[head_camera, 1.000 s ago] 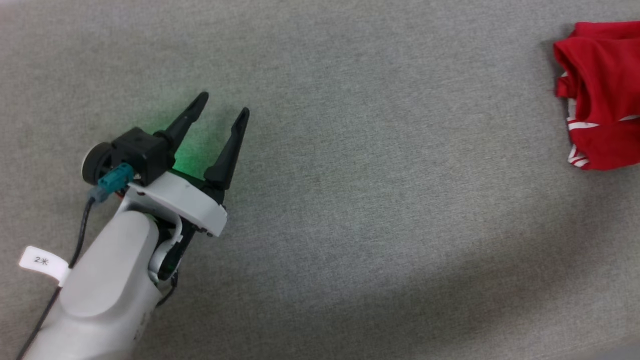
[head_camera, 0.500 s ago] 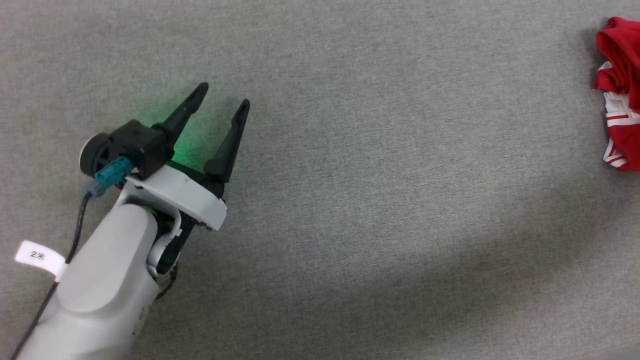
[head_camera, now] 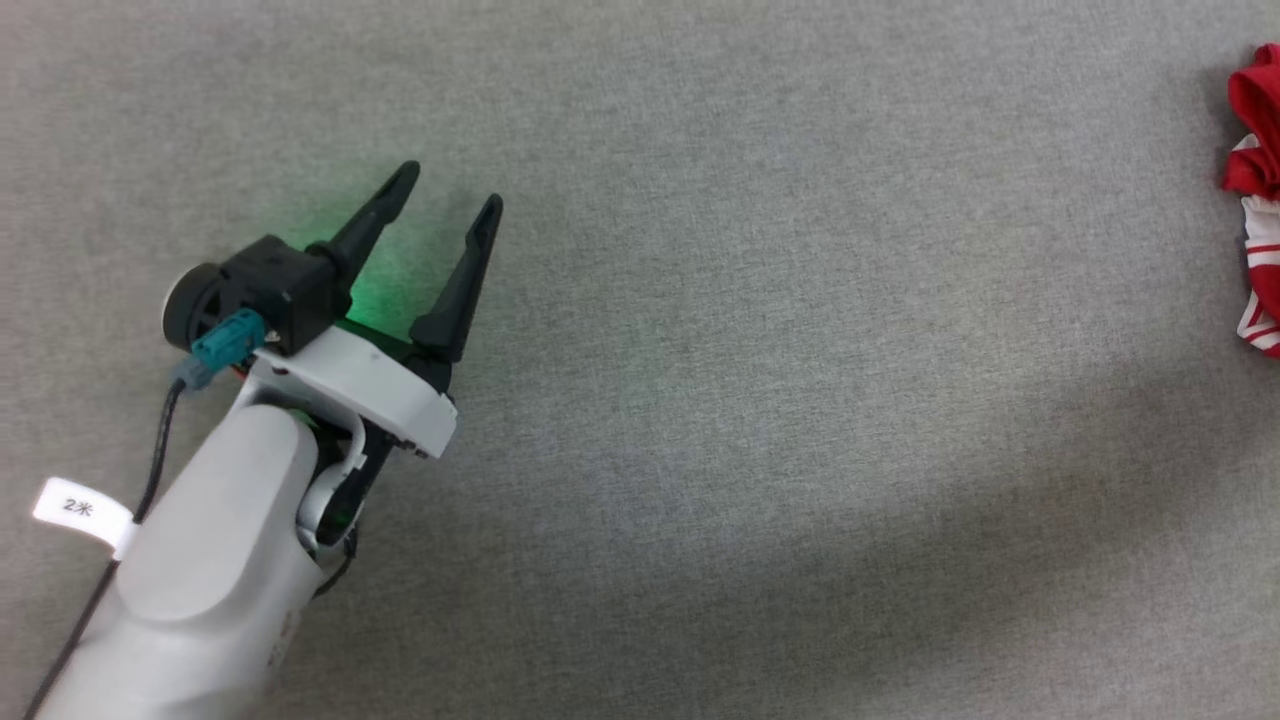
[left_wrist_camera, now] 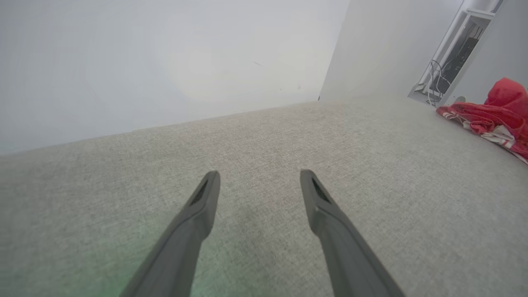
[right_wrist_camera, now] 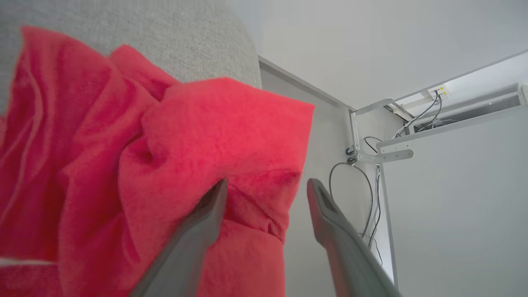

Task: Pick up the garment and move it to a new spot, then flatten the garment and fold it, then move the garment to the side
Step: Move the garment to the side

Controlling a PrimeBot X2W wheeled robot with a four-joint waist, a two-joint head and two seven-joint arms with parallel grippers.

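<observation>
The garment (head_camera: 1262, 110) is a crumpled red cloth with white striped trim, cut off by the right edge of the head view. It also lies at the far right in the left wrist view (left_wrist_camera: 495, 111). In the right wrist view the garment (right_wrist_camera: 144, 165) is close up and bunched, and my right gripper (right_wrist_camera: 268, 183) is open with a red fold lying between and behind its fingers. My left gripper (head_camera: 451, 185) rests open and empty over the grey cloth surface (head_camera: 760, 400), far to the left of the garment (left_wrist_camera: 260, 175).
The grey surface ends at a white wall (left_wrist_camera: 165, 62) ahead of the left gripper. Beyond the garment's side stand a white frame and loose cables (right_wrist_camera: 363, 181). A shelf with wires (left_wrist_camera: 449, 62) is in the corner.
The garment has shifted toward the right edge of the head view and changed shape, with less of it showing. The left gripper has hardly moved and stays open.
</observation>
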